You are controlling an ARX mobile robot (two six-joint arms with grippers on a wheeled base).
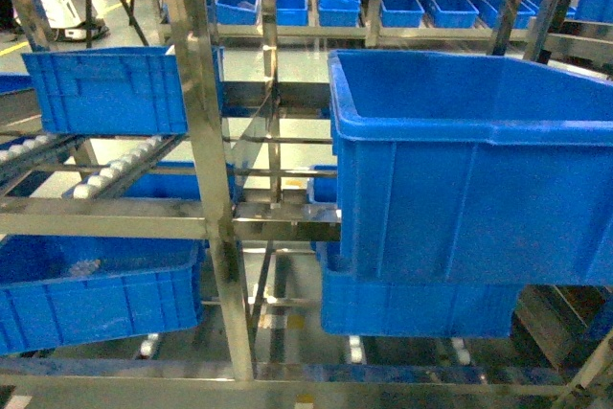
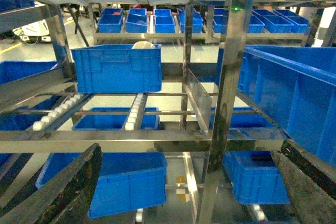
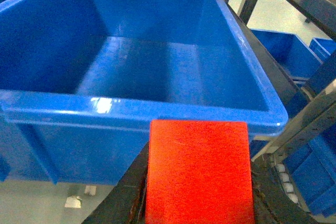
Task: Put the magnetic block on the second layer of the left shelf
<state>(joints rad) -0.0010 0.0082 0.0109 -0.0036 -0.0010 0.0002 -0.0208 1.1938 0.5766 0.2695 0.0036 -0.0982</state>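
The magnetic block [image 3: 197, 171] is a bright red cube that fills the lower middle of the right wrist view. My right gripper [image 3: 197, 195] is shut on it, with a dark finger on each side. Just ahead of and below the block is the near rim of the large, deep, smooth-walled blue bin [image 3: 142, 115] on the left shelf second layer; the bin's inside is bare. The same bin [image 1: 460, 189] is on the right of the head view, where neither gripper appears. My left gripper [image 2: 190, 153] is open and holds nothing, facing the steel rack.
A steel upright [image 1: 206, 160] and crossbar [image 1: 144, 219] stand in front of me. A ribbed blue bin [image 1: 105, 88] rests on white roller tracks [image 1: 115, 170] at upper left. More blue bins [image 1: 96, 294] sit on the tier below, and small blue bins [image 1: 383, 2] line the far rack.
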